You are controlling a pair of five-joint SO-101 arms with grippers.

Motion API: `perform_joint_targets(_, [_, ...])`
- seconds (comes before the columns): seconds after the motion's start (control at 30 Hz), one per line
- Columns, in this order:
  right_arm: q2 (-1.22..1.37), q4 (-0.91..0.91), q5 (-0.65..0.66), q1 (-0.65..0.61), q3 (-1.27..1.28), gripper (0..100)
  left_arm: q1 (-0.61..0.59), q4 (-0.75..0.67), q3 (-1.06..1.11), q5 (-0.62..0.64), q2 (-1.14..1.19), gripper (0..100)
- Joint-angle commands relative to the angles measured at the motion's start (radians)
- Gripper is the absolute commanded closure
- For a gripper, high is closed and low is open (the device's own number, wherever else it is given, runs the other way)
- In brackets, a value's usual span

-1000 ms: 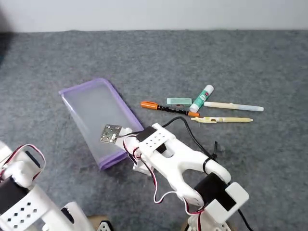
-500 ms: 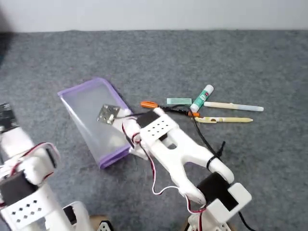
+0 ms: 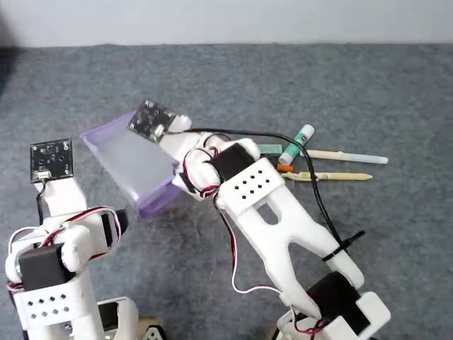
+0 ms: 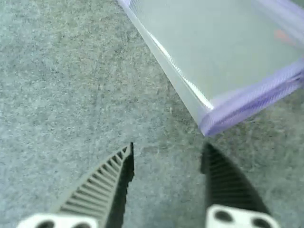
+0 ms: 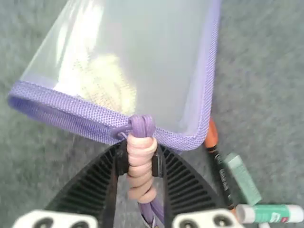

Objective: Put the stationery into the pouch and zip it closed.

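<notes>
The clear pouch [image 3: 127, 159] with purple trim lies left of centre, also seen in the right wrist view as pouch [image 5: 137, 52]. My right gripper [image 5: 140, 161] is shut on the purple and pink zipper pull [image 5: 141, 147] at the pouch's short end. My left gripper [image 4: 168, 154] hangs open over the carpet, just short of a pouch corner [image 4: 211, 121], holding nothing. To the right lie a glue stick [image 3: 296, 144], a green eraser [image 3: 267, 149], an orange-capped marker [image 5: 216, 147], a pale pen [image 3: 347, 156] and a yellow pen [image 3: 333, 176].
Grey carpet [image 3: 368, 92] covers the table, with open room behind and right of the stationery. The left arm [image 3: 64, 241] stands at the front left. The right arm [image 3: 283, 219] and its black cable [image 3: 311, 191] cross over the marker.
The right arm has swung away and leftward with the zipper pull, and the pouch has shifted back and left. The left arm has moved and its gripper now faces the pouch.
</notes>
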Motion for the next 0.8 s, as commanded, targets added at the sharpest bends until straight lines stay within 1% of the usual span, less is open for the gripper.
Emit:
perform_joint_targets(0.0, [-0.059, -0.001, -0.025, 0.004, -0.106, 99.1, 0.002, -0.043, -0.007, 0.021, -0.012, 75])
perform_joint_targets(0.2, [-0.059, 0.002, -0.02, 0.001, -0.161, 99.1, 0.009, -0.132, -0.004, 0.063, -0.006, 75])
perform_joint_targets(0.33, [-0.059, 0.024, -0.017, -0.025, -0.213, 99.1, 0.011, -0.175, 0.004, 0.064, -0.005, 75])
perform_joint_targets(0.47, [-0.058, 0.039, -0.017, -0.05, -0.233, 99.1, 0.086, -0.172, 0.007, 0.066, -0.011, 75])
perform_joint_targets(0.57, [-0.058, 0.039, -0.017, -0.05, -0.235, 99.1, 0.141, -0.19, 0.007, 0.117, -0.011, 75])
perform_joint_targets(0.63, [-0.058, 0.039, -0.017, -0.05, -0.235, 99.1, 0.146, -0.219, 0.013, 0.138, -0.006, 75])
perform_joint_targets(0.77, [-0.059, 0.039, -0.015, -0.047, -0.235, 99.1, 0.143, -0.301, 0.07, 0.14, -0.011, 75])
